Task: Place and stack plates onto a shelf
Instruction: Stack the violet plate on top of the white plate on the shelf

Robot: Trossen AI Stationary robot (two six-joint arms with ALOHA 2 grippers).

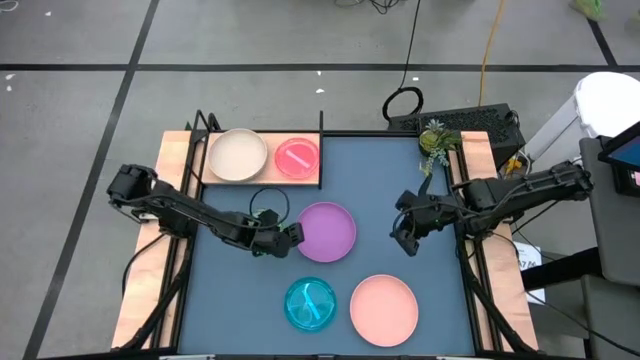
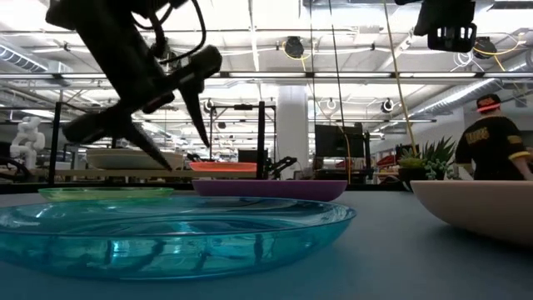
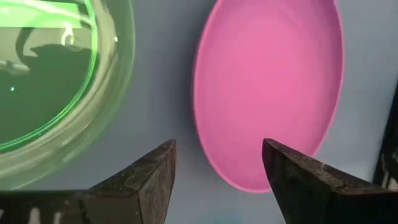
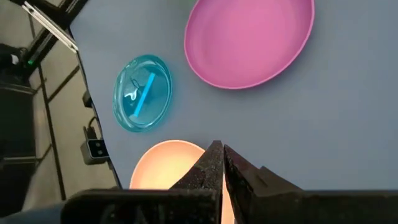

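Observation:
The wooden shelf [image 1: 262, 160] at the table's far left carries the cream plate [image 1: 237, 155] and the small magenta plate [image 1: 297, 157]. The purple plate [image 1: 327, 231] lies flat mid-table, with the small green plate [image 1: 268, 205] just left of it. The teal plate [image 1: 311, 303] and the salmon plate [image 1: 384, 307] lie near the front edge. My left gripper [image 1: 291, 236] is open and hovers at the purple plate's left rim [image 3: 249, 183], its fingers [image 3: 155, 177] raised off the table. My right gripper [image 1: 408, 240] is shut and hangs in the air to the right of the purple plate [image 4: 249, 40].
A potted plant [image 1: 435, 140] stands at the table's far right corner. The shelf's black uprights [image 1: 200, 125] rise at its ends. Bare blue tabletop [image 1: 400, 175] lies between the shelf and my right arm. A person [image 2: 491, 142] is in the room behind the table.

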